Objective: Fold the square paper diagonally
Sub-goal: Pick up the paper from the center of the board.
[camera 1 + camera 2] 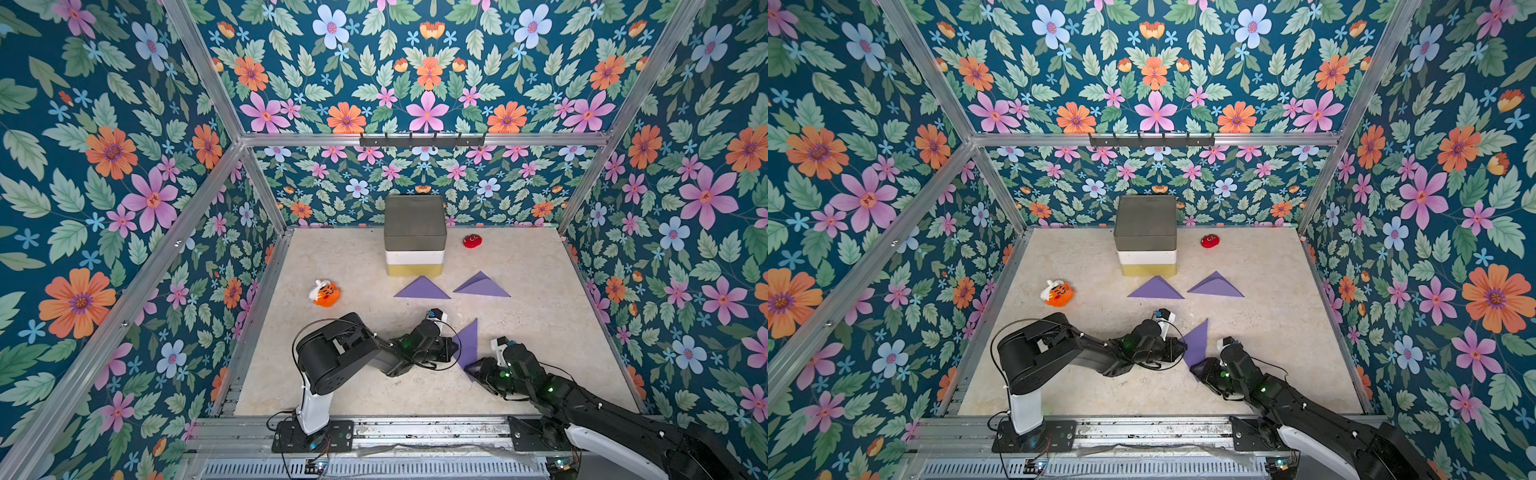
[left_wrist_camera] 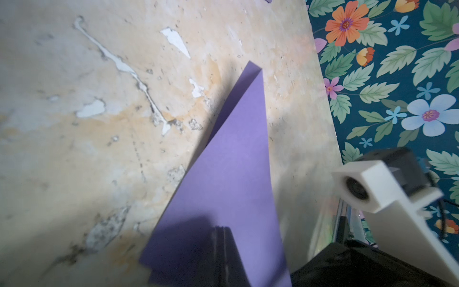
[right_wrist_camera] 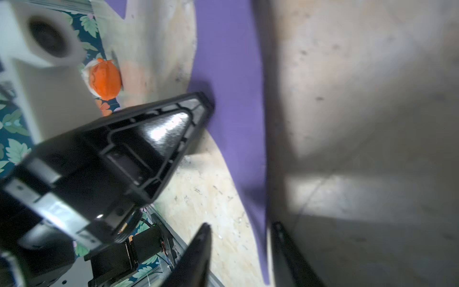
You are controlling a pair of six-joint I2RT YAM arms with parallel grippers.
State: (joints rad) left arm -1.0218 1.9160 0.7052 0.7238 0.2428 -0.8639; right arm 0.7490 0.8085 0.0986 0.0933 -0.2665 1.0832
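In a top view we see the purple paper [image 1: 468,345] lying as a triangle near the middle of the bench's front edge. The left gripper [image 1: 454,348] touches its left side and the right gripper [image 1: 473,368] sits at its front corner. 2 more purple triangles [image 1: 422,289] lie behind it.

The left wrist view shows the left gripper's fingers [image 2: 222,236] pressed together and resting on the paper, whose top layer gapes slightly at the far tip.

In the right wrist view, the right gripper's jaws stand apart, straddling the paper's edge without clamping it.

We judge the fold made and the creasing in hand. Next, the closed left fingers should press flat along the fold while the right gripper backs off without dragging the sheet.
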